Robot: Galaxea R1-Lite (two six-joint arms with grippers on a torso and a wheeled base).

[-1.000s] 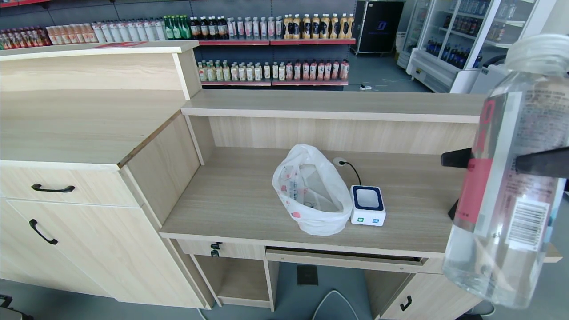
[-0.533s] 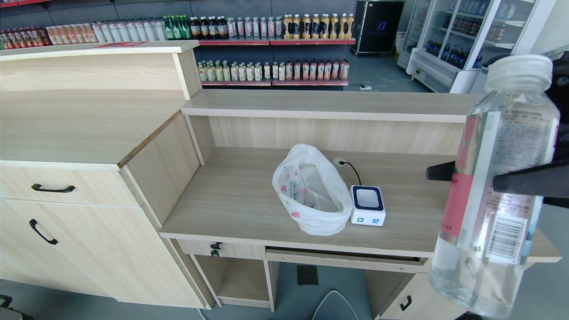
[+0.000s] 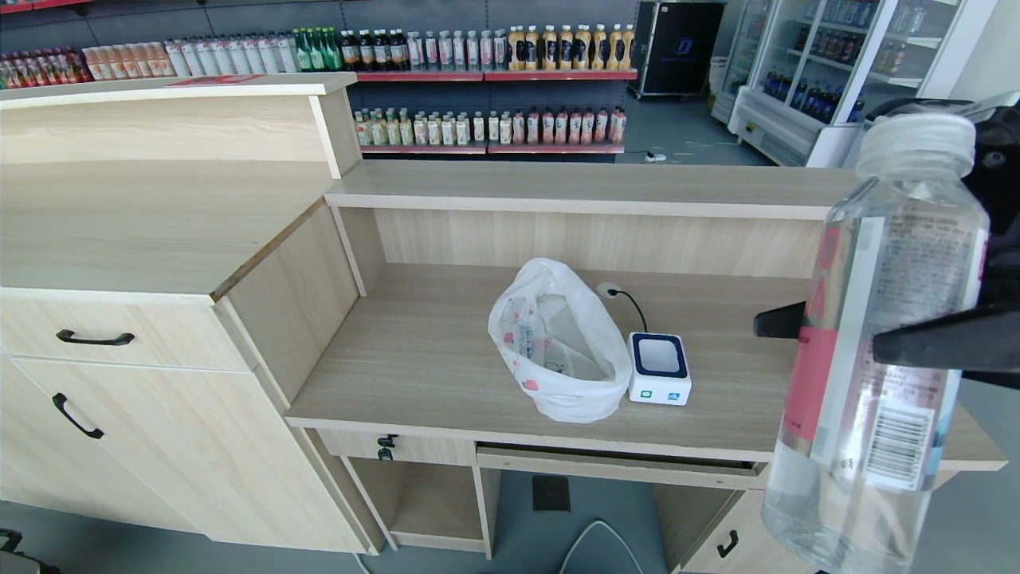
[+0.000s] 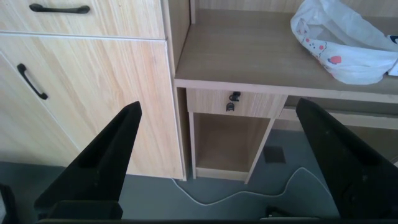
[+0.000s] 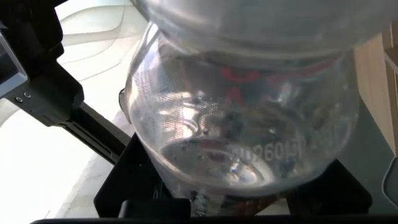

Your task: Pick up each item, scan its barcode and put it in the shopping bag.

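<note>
A clear water bottle (image 3: 876, 343) with a red-and-white label and a barcode stands upright at the right of the head view, close to the camera. My right gripper (image 3: 868, 339) is shut on its middle, black fingers (image 3: 940, 347) on either side. From the right wrist, the bottle's cap and shoulder show close up. An open white shopping bag (image 3: 558, 343) lies on the desk, with a small white scanner (image 3: 659, 368) just to its right. My left gripper (image 4: 217, 162) hangs open, raised in front of the desk; the bag (image 4: 345, 43) lies beyond it.
The wooden checkout desk (image 3: 414, 359) has a raised back ledge and a taller counter (image 3: 151, 223) on the left. A black cable (image 3: 629, 303) runs from the scanner to the desk's back. Shelves of drinks (image 3: 478, 48) and fridges stand behind.
My right gripper has carried the bottle to the left and down across the head view; its cap sits lower now. The bag, scanner and left arm have stayed put.
</note>
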